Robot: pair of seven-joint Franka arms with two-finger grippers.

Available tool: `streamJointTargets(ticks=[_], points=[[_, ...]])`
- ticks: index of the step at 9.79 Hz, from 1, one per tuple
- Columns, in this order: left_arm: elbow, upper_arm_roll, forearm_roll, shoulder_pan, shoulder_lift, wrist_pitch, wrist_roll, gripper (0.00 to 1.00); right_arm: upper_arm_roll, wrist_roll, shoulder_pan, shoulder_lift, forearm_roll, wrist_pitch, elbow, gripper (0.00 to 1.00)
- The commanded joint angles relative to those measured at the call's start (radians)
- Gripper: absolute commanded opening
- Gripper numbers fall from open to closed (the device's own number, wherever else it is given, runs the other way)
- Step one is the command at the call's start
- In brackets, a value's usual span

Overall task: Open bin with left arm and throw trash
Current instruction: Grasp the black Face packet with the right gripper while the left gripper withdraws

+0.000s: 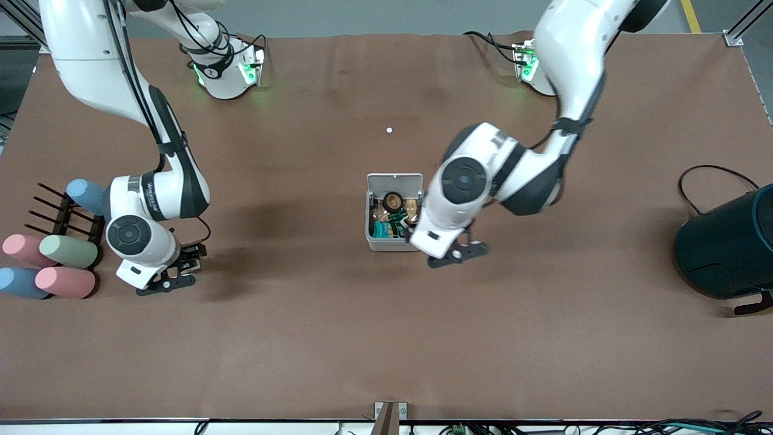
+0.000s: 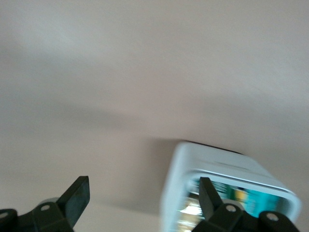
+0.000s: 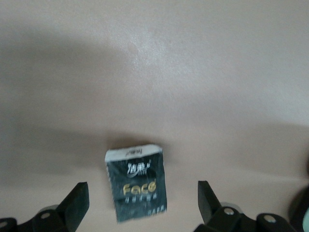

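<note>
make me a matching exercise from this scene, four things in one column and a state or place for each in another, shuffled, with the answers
Things
1. small grey box
2. black packet
3. left gripper
4. pastel cylinders

States or places
A. open, beside the small grey box
B. lid up, odds and ends inside
C. at the right arm's end of the table, by a dark rack
D. flat on the table under the open right gripper

Pairs: 1-B, 2-D, 3-A, 4-C

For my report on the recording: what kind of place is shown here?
Probably a robotics lab bench rather than a home: two arms bolted to a brown-covered table, cables along its edge, and staged props such as a small grey box and pastel cylinders.
</note>
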Motion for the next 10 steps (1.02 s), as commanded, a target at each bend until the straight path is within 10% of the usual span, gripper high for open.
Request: streamJointTargets(ticks=[1, 4, 8, 10], points=[[-0.028, -0.012, 0.034, 0.116, -0.101, -0.132, 0.164, 1.00, 0.004, -0.050, -0.023, 0.001, -0.028, 0.136, -0.084, 0.99], [-0.030, -0.020, 0.009, 0.262, -0.253, -0.269, 0.189, 1.00, 0.006, -0.110, -0.062, 0.004, -0.028, 0.139, -0.086, 0.94], [-0.028, -0.020, -0.054, 0.432, -0.407, -0.410, 0.356, 1.00, 0.011, -0.102, -0.063, 0.003, 0.018, 0.124, -0.086, 0.43], [-0.076, -0.021, -0.057, 0.452, -0.492, -0.414, 0.436, 1.00, 0.012, -0.102, -0.056, 0.003, 0.060, 0.097, -0.078, 0.35]])
